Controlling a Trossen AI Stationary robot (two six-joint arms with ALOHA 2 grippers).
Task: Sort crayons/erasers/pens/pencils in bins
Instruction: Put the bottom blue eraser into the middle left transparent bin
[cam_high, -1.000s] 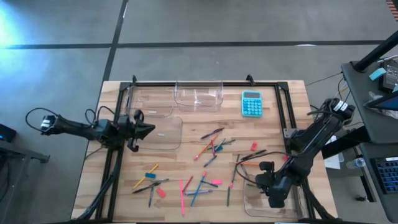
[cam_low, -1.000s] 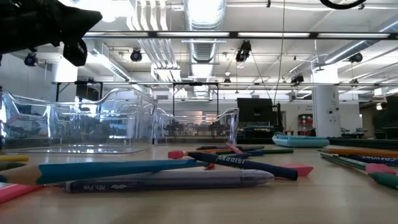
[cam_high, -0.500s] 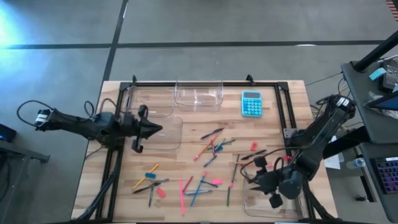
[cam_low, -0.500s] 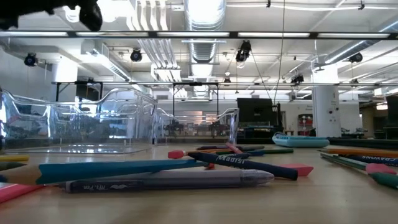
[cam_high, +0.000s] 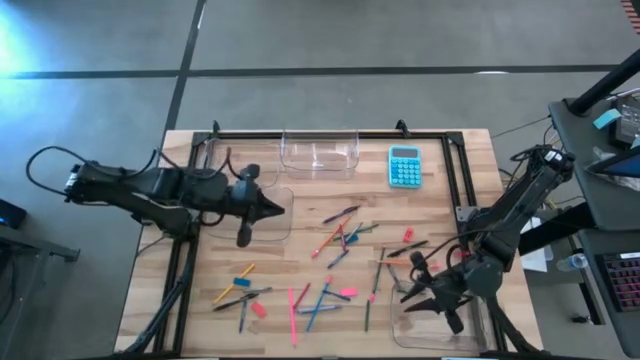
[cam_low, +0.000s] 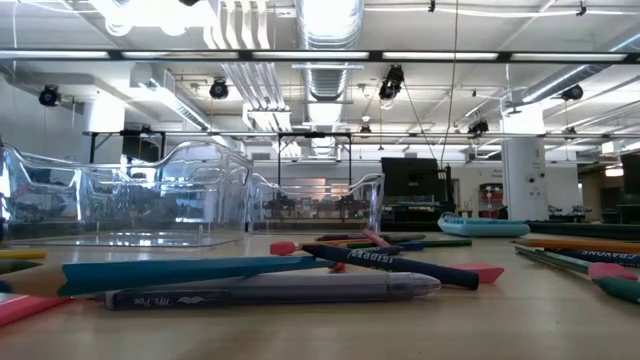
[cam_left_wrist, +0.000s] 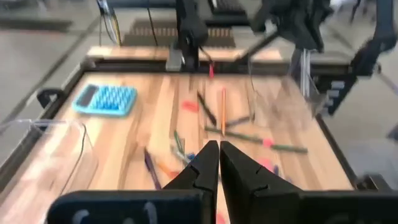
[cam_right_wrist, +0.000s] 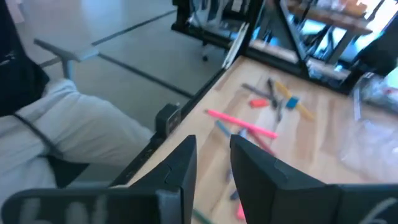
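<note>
Crayons, pens and pencils (cam_high: 338, 238) lie scattered over the middle of the wooden table, with more toward the near edge (cam_high: 300, 300). Small pink erasers (cam_high: 258, 310) and a blue one (cam_high: 243, 270) lie flat among them. Clear bins stand at the far edge (cam_high: 320, 152), at the left (cam_high: 268, 222) and at the near right (cam_high: 440, 328). My left gripper (cam_high: 281, 209) (cam_left_wrist: 217, 147) hangs shut and holding nothing, above the left bin. My right gripper (cam_high: 408, 298) (cam_right_wrist: 213, 144) hovers open and holding nothing by the near right bin's left edge. The low view shows no gripper.
A turquoise calculator (cam_high: 404, 165) lies at the far right. A black metal frame (cam_high: 455, 170) runs along the table's far, left and right sides. A desk with equipment (cam_high: 610, 130) stands beyond the right edge.
My left gripper has risen, leaving the low view at the top, and gone toward the table's right edge, tipping from pointing down to nearly level; it stays shut. My right gripper has lifted well up over the near right bin, rolled, and tipped up toward level.
</note>
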